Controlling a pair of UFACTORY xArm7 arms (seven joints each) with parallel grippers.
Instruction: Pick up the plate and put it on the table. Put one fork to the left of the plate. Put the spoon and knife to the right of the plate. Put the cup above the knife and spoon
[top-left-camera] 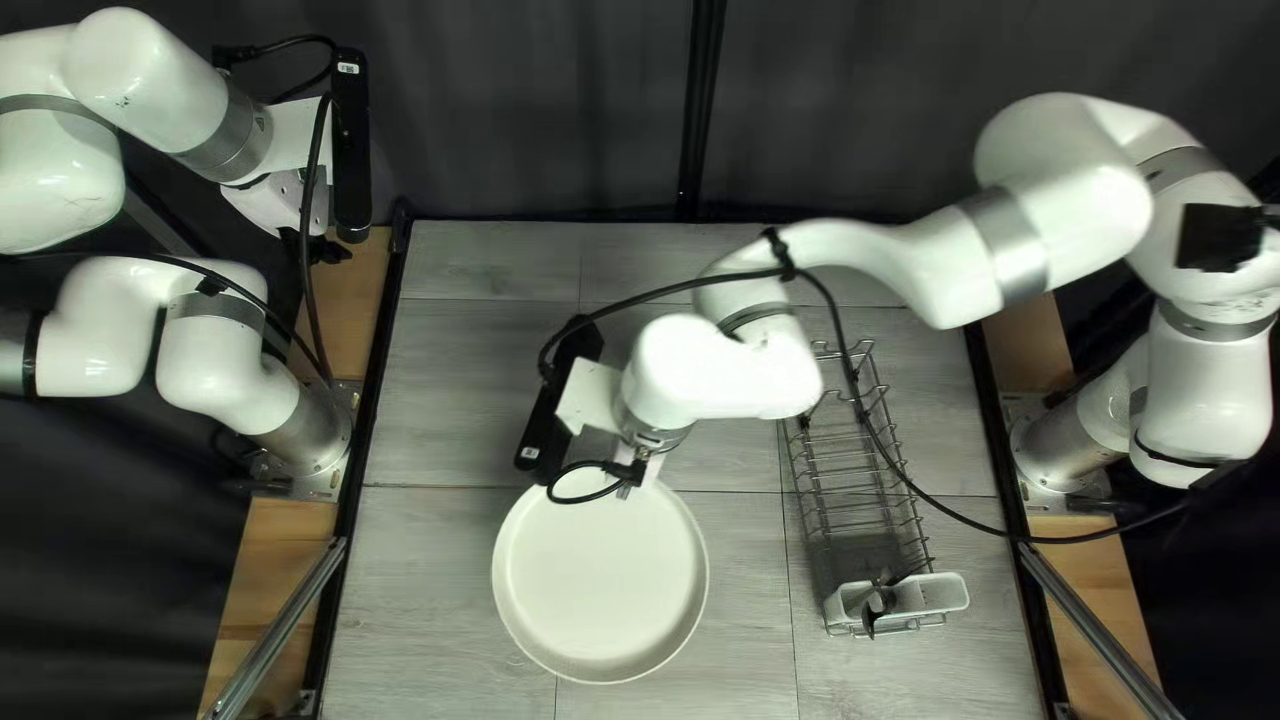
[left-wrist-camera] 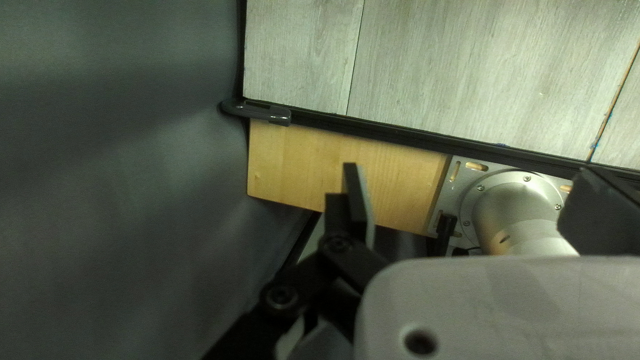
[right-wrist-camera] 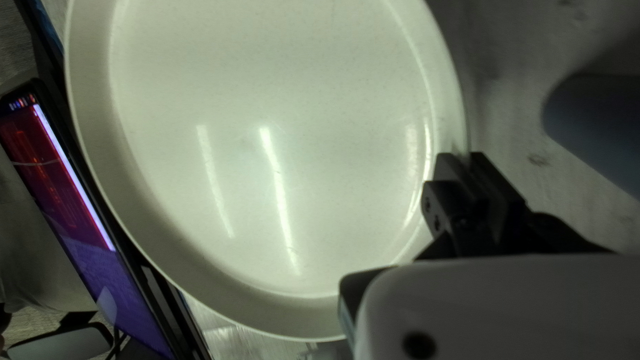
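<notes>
The plate (top-left-camera: 600,580) step looks nearly done: the right gripper (right-wrist-camera: 463,159) has its fingers clamped on the rim over the near part of the worktop (top-left-camera: 440,587), though I can't tell whether it rests there. Dark cutlery (top-left-camera: 878,607) sits in the rack's caddy (top-left-camera: 923,596), so fork, knife and spoon seem left to place, then the cup, which I can't make out. The left gripper's (left-wrist-camera: 469,173) fingers are wide apart.

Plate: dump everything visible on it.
The plate is round, off-white and shallow, with a broad flat middle and raised rim. It looks like glazed ceramic or smooth plastic; light streaks reflect off it. Bare, face up, no visible chips. It's left of the wire rack in the top left view. My right gripper pinches its rim. Table contact: can't tell.
</notes>
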